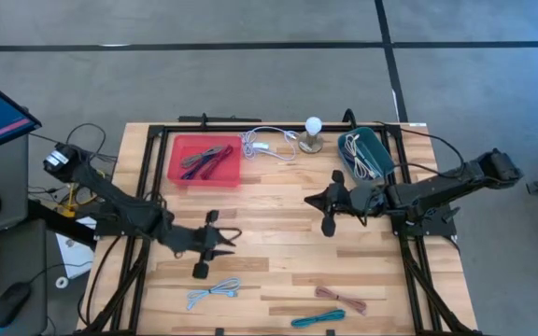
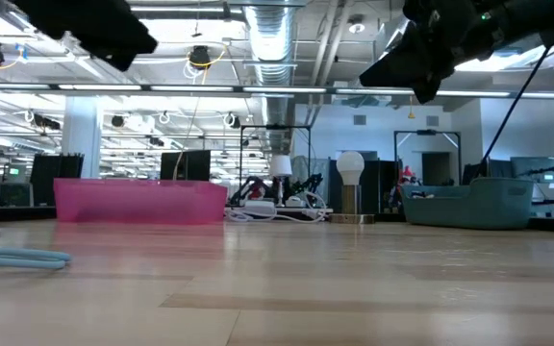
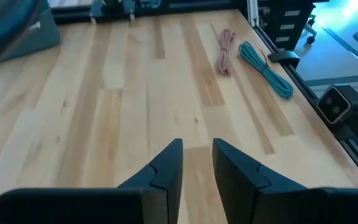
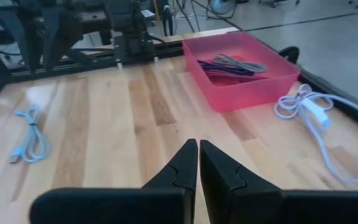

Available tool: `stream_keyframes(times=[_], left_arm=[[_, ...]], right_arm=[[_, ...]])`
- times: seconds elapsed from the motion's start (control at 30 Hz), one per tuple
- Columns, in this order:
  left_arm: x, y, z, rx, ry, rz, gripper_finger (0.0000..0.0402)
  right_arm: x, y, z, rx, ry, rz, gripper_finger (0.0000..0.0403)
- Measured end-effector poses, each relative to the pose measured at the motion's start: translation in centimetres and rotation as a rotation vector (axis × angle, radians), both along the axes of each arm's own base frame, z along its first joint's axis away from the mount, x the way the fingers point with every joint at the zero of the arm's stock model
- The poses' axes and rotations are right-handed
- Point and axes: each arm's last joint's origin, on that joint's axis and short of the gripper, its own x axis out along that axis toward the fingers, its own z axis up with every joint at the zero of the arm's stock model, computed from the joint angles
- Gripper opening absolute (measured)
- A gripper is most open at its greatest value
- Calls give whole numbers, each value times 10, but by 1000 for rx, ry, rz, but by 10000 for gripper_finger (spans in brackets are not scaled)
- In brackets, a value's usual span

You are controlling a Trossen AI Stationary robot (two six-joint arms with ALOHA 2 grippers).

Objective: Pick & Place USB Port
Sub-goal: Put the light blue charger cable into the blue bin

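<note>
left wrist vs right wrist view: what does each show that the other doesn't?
Only the left wrist view: the pink cable and teal cable lying side by side near the table edge. Only the right wrist view: the red bin holding cables, the white cable beside it, and the light blue cable. Both show the bare wooden table ahead of empty fingers.

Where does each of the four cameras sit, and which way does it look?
High: above, straight down on wooden table, both arms.
Low: table height, level toward red plastic bin; arms overhead.
Left wrist: over left gripper, fingers slightly apart, toward teal cable.
Right wrist: over right gripper, fingers together, toward red bin.
Shared: red bin in high, low, right wrist.
</note>
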Motion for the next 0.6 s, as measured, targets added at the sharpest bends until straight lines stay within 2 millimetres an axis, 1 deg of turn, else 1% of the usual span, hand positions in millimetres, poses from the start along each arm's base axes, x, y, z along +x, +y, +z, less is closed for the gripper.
stream_keyframes(times=[0.2, 0.37, 0.5, 0.53, 0.6], left_arm=[[-9, -25, -9, -25, 22, 13, 87], [-14, -37, -15, -71, 49, 19, 86], [-12, -45, -20, -128, 121, -41, 74], [-10, -47, -18, -125, 140, -61, 69], [-3, -51, -7, -85, 169, -80, 59]], right_arm=[[-1, 8, 0, 84, -19, 7, 11], [-3, 15, 0, 95, -20, 36, 11], [-3, 18, 0, 95, -19, 47, 11], [-3, 18, 0, 95, -19, 48, 11], [-3, 17, 0, 95, -20, 44, 11]])
